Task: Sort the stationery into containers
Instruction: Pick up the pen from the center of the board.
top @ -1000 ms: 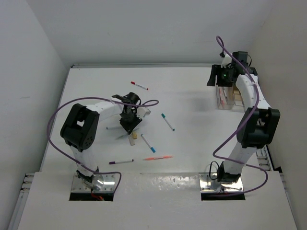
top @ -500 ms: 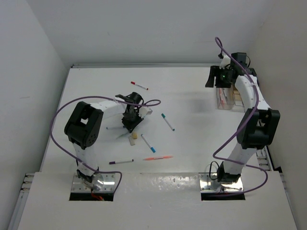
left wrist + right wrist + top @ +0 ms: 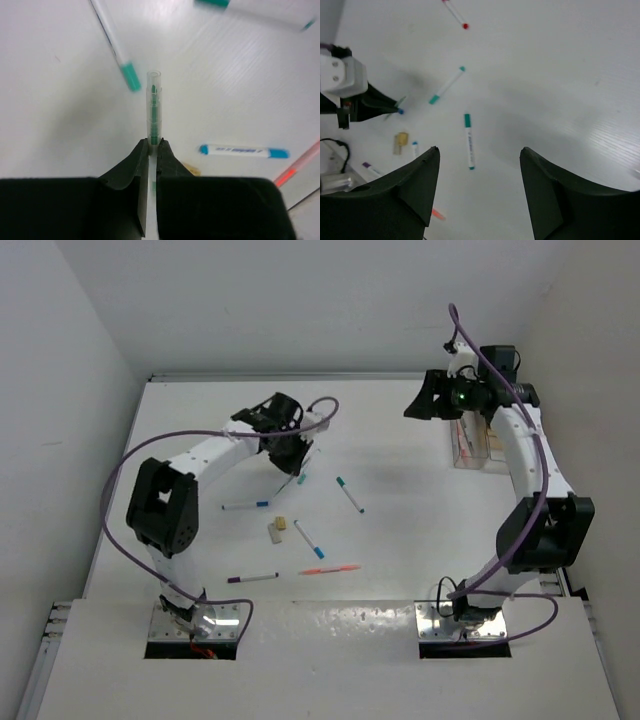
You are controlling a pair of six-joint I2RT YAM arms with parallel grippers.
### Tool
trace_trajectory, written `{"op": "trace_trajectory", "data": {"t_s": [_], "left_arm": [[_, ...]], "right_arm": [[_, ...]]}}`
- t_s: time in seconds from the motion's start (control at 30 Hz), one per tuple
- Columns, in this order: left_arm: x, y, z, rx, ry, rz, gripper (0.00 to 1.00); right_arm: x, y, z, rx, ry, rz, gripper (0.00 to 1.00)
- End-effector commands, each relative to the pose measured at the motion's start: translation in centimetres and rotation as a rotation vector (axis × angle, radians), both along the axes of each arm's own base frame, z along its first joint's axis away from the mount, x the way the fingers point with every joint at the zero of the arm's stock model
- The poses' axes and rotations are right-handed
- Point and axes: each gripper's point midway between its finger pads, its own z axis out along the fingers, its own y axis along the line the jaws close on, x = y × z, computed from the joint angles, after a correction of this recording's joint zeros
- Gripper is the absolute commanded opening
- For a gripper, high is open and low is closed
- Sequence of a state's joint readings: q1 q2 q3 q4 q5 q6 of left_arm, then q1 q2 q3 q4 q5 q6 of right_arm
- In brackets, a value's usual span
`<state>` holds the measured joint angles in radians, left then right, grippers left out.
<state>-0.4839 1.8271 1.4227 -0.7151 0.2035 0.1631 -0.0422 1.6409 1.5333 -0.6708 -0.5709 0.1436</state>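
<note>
My left pincer (image 3: 154,146) is pressed tight on a clear-capped green pen (image 3: 154,102), which sticks out ahead of the tips, above the desk (image 3: 60,125). A teal-capped pen (image 3: 116,47) lies on the desk just beyond the tips, to the left. My right pincer (image 3: 479,150) is spread and holds nothing. The containers (image 3: 465,450) sit behind it, by my wrist.
</note>
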Motion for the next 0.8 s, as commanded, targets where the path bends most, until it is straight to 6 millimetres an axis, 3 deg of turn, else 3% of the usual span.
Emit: {"op": "trace_trajectory", "data": {"t_s": [0.0, 0.03, 0.07, 0.1, 0.17, 0.2, 0.23, 0.3, 0.57, 0.77], "left_arm": [[3.4, -3.2, 12.7, -0.352, -0.216, 0.057, 0.00], [4.3, -2.7, 14.4, -0.437, -0.217, 0.097, 0.00], [3.3, -4.0, 16.3, -0.586, -0.139, 0.092, 0.00], [3.6, -4.6, 18.5, -0.690, -0.171, 0.079, 0.00], [3.4, -4.9, 20.7, -0.859, -0.102, 0.140, 0.00], [3.8, -5.2, 23.7, -0.955, -0.189, 0.108, 0.00], [3.7, -5.2, 23.5, -0.999, -0.186, 0.113, 0.00], [3.3, -5.8, 25.5, -1.105, -0.166, 0.108, 0.00], [2.8, -7.1, 26.1, -1.253, -0.068, 0.120, 0.00], [2.2, -7.3, 26.5, -1.290, -0.045, 0.109, 0.00]], "right_arm": [[-1.5, 4.2, 4.7, 0.181, -0.097, 0.131, 0.65], [-1.7, 4.6, 5.2, 0.209, -0.096, 0.133, 0.66], [-2.2, 5.9, 5.6, 0.226, -0.102, 0.167, 0.66], [-2.7, 7.3, 6.6, 0.257, -0.117, 0.203, 0.66], [-2.9, 8.5, 7.9, 0.285, -0.133, 0.232, 0.66], [-3.3, 9.8, 8.4, 0.309, -0.124, 0.264, 0.66], [-3.4, 10.5, 8.5, 0.317, -0.117, 0.276, 0.66], [-4.0, 12.2, 9.1, 0.324, -0.112, 0.314, 0.67], [-4.6, 18.3, 8.4, 0.333, -0.089, 0.430, 0.69], [-3.9, 20.7, 6.3, 0.268, -0.079, 0.448, 0.69]]}}
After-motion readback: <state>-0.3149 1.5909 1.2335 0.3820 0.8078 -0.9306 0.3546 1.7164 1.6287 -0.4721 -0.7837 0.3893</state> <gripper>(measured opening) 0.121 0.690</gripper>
